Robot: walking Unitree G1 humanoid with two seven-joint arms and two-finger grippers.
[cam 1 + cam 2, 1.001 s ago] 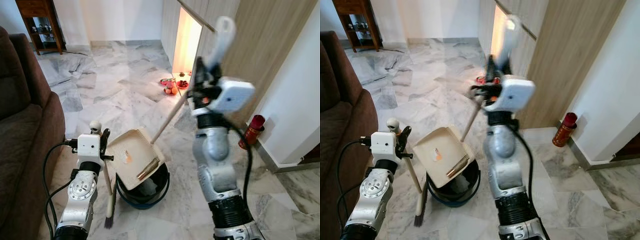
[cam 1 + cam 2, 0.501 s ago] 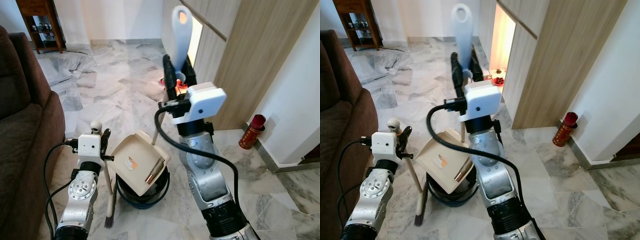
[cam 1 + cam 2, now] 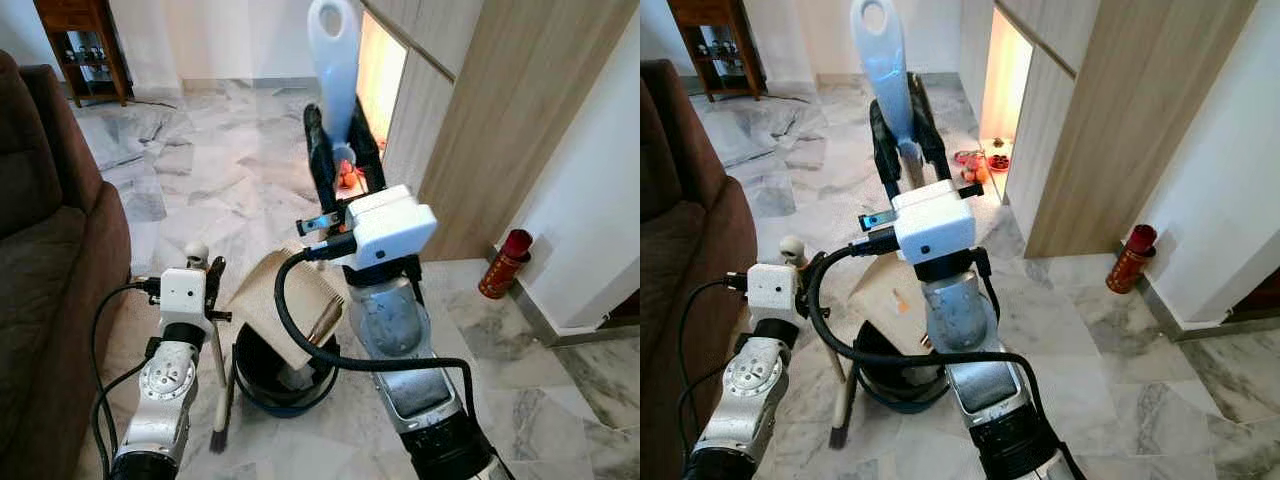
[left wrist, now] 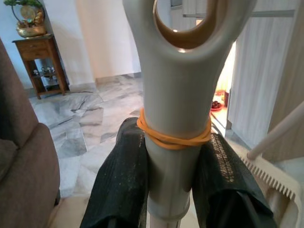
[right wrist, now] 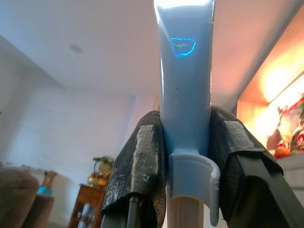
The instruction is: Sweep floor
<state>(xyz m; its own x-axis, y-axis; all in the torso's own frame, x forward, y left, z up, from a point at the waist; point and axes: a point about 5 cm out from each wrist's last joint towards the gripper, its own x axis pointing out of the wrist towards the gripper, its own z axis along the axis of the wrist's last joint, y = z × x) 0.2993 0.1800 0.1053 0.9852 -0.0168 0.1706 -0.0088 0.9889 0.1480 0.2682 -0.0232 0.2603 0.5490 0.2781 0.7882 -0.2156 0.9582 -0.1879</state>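
The right gripper (image 3: pixel 340 150) has its fingers closed on the dustpan handle (image 3: pixel 333 50), tipping the dustpan (image 3: pixel 290 305) over the bin (image 3: pixel 285 385). The left gripper (image 4: pixel 166 166) clamps the broom handle (image 4: pixel 180 95) beside the sofa (image 3: pixel 50 250); open marble floor (image 3: pixel 230 170) lies ahead.

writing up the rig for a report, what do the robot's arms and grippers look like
Both arms are silver metal with round jointed segments. Each wrist carries a white boxy camera housing, and a thick black cable loops along each arm. The left gripper and right gripper each have two long black fingers with a textured, dusty surface. The right housing shows a small blue-lit part at its edge.
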